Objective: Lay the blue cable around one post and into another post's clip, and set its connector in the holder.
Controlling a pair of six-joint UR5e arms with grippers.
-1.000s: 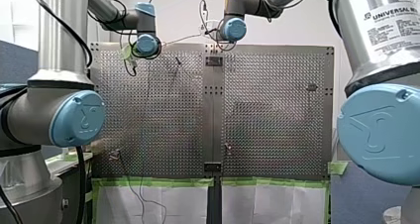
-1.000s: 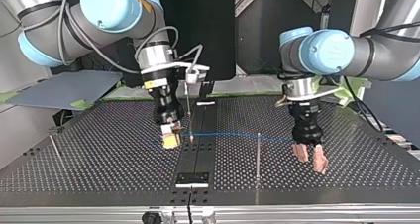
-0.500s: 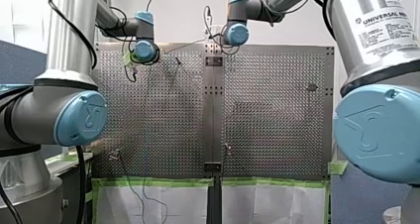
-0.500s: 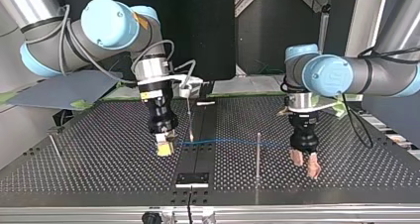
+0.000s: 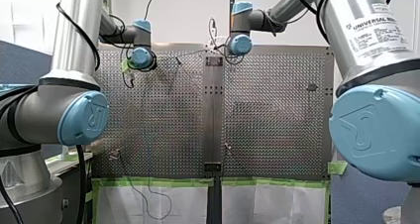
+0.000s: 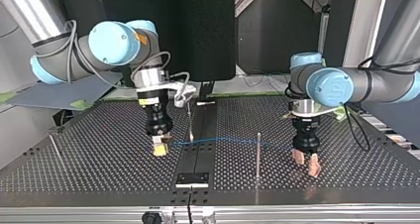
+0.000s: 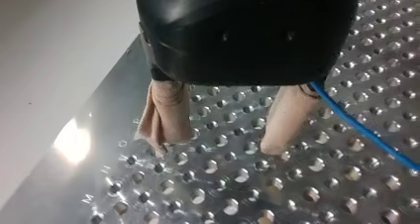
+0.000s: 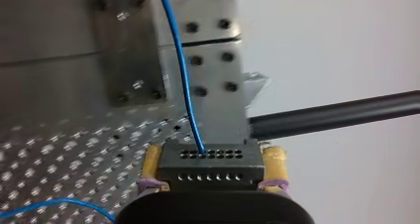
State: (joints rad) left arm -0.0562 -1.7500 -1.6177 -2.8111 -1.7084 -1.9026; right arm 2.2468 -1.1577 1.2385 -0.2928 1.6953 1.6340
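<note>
You're near the start of the routing, not the end. None of the three jobs looks done. The right gripper (image 6: 159, 148) has its yellow-padded jaws clenched on the black connector (image 8: 210, 165), one pad at each end, and holds it low over the bench (image 6: 99, 164), just beside the centre rail. So the connector is in hand, not in a holder. You can't tell from these views which fitting on the bench is the holder.

From the connector the blue cable (image 8: 182, 70) runs out across the rail. In the top view it spans in a shallow line to the left gripper (image 7: 215, 145). That one's jaws are released: the beige pads (image 7: 166, 110) stand apart with only perforated plate between them. The cable passes along the outside of one pad — touching or just clear, you can't say.

The line crosses the thin post (image 6: 190, 121) at the rail and the second post (image 6: 258, 152) nearer the left gripper. It runs almost straight past both, so I judge there is no wrap around either, and no clip shows with the cable seated in it. Whether it passes in front of or behind each post isn't clear.

Left to do, as I read it — the turn around one post, the press into the other post's clip, then seating the connector.
</note>
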